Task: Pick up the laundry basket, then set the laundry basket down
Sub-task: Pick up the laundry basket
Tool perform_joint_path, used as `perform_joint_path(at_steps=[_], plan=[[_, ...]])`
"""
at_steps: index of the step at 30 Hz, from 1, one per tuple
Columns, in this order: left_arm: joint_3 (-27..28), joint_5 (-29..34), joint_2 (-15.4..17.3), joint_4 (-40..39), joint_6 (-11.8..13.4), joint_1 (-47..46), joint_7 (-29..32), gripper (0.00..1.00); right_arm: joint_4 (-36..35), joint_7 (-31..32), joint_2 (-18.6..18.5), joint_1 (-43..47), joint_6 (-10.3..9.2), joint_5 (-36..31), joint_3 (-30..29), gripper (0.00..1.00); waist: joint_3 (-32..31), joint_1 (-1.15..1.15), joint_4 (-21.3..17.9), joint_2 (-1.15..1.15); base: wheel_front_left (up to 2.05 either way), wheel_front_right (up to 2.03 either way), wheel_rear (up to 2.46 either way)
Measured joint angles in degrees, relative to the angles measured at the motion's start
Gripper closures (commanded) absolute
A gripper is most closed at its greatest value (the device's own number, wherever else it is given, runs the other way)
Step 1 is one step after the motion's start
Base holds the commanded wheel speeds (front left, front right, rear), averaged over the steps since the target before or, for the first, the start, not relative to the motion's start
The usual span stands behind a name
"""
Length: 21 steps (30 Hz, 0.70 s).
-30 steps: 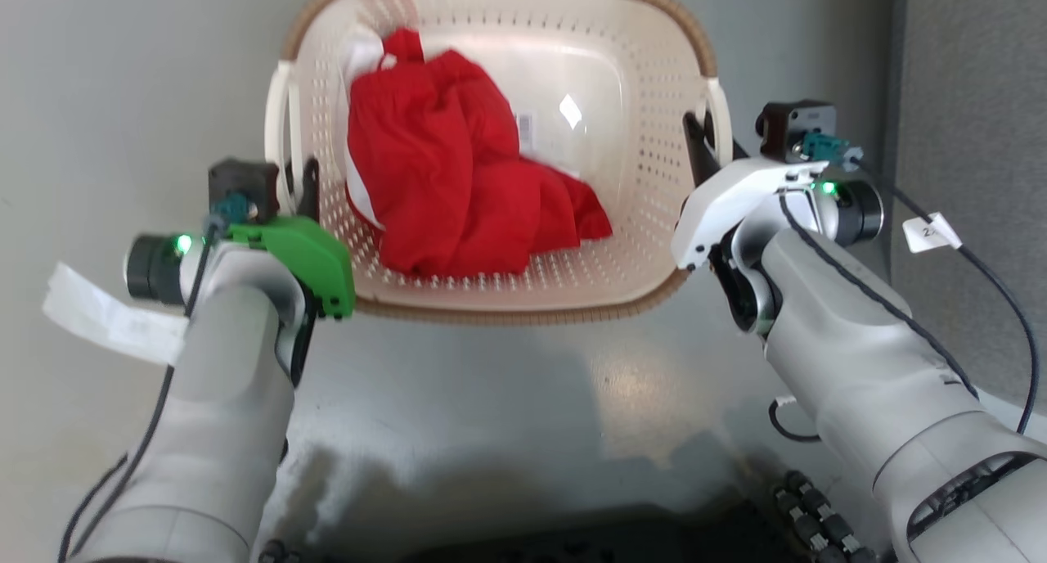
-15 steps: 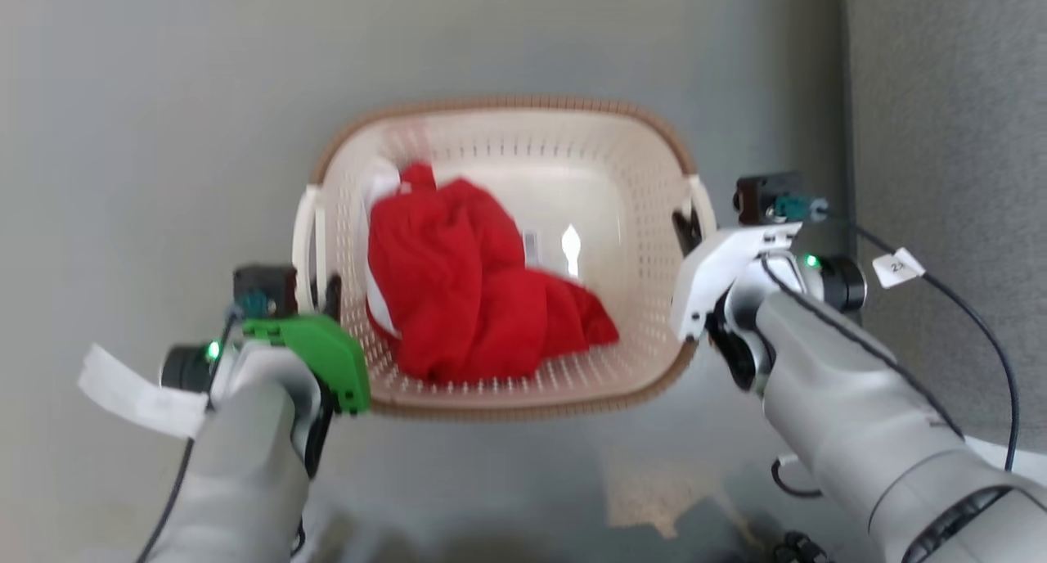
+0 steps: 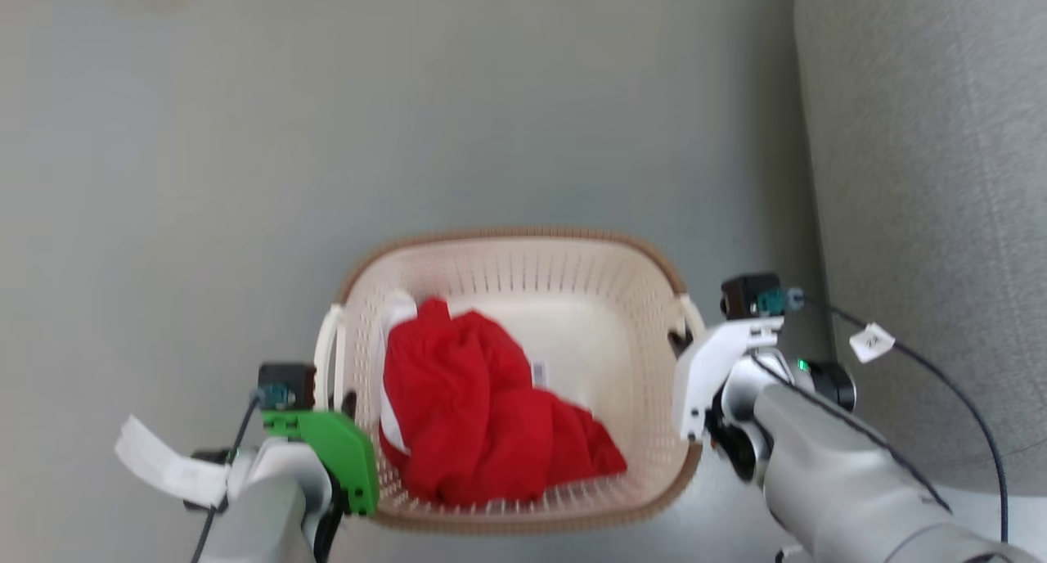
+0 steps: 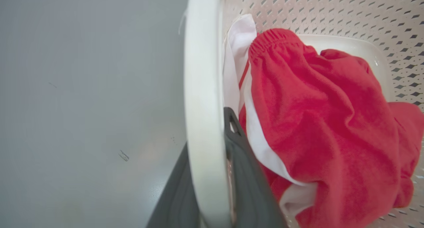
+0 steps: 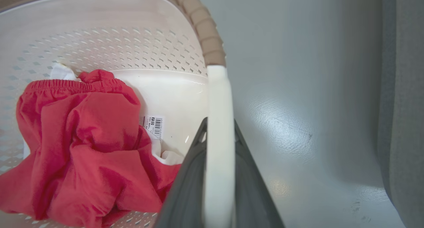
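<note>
The laundry basket [image 3: 532, 278], judged stiff and light, is seen against the grey floor [image 3: 245, 178]; its side handles [image 4: 202, 88] are clamped by the left hand [image 4: 212, 188] and the right hand [image 5: 218, 148].

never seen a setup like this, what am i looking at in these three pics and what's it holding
This is a wheeled robot with two arms, each ending in two dark fingers. The wide picture comes from a camera on its head, looking down at a grey floor. The other two come from cameras on its wrists, looking along the fingers. Below is a cream laundry basket with a brown rim; a crumpled red garment lies inside. A grey fabric-covered piece stands at the right. The left fingers are closed on the basket's left handle, the right fingers on its right handle. Whether the basket is off the floor, I cannot tell.
</note>
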Motion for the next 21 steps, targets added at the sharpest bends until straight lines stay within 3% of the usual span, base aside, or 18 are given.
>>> perform_joint_path(at_steps=[21], plan=[[-4.69, -5.63, 0.09, 0.29, -0.07, 9.59, 3.61, 1.00, -0.45, 4.14, -0.02, 9.61, -0.19, 4.54, 4.86, 1.00, -14.90, 0.00, -0.42, 0.00, 0.00, 0.00, 0.00]])
